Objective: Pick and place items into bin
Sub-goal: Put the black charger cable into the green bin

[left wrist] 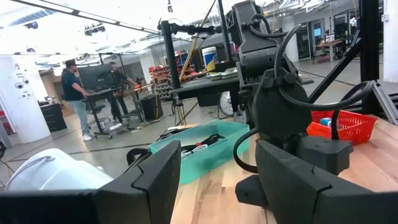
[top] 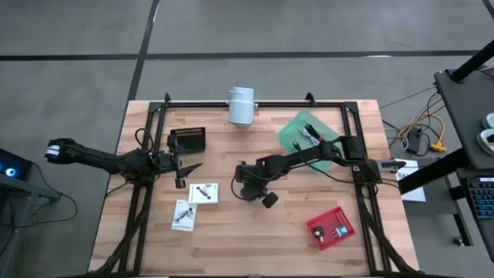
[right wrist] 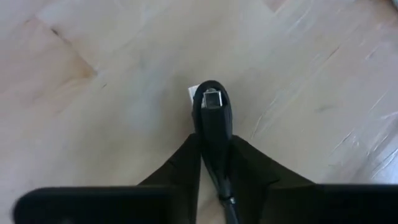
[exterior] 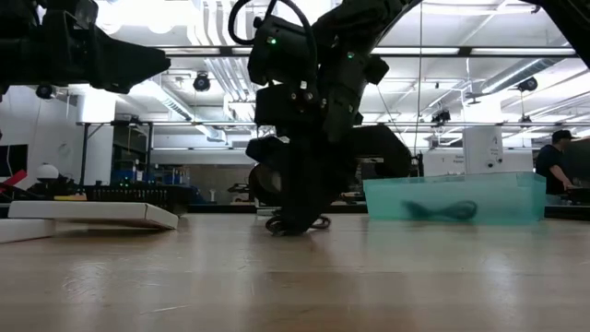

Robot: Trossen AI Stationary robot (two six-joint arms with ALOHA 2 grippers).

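Observation:
Near the table's middle, my right gripper points steeply down, shut on a thin black cord with a small plug at its end. Cord loops lie on the wood under it. Two white flat packets lie flat on the table just left of it. The green see-through bin stands at the far right, with dark cords inside. My left gripper waits open at the left, above the table, its fingers wide apart with nothing between them. My right gripper pinches the black cord just behind its plug end between its two fingers. The fingers come from above, slanting steeply down, and the cord runs along them. The plug end sticks out past the fingertips close to the table, and the cord's loops rest on the wood.
A red basket sits at the near right. A white cylinder stands at the far edge, and a black ribbed block lies far left. Black frame rails run along both sides. Bare wood lies along the near edge.

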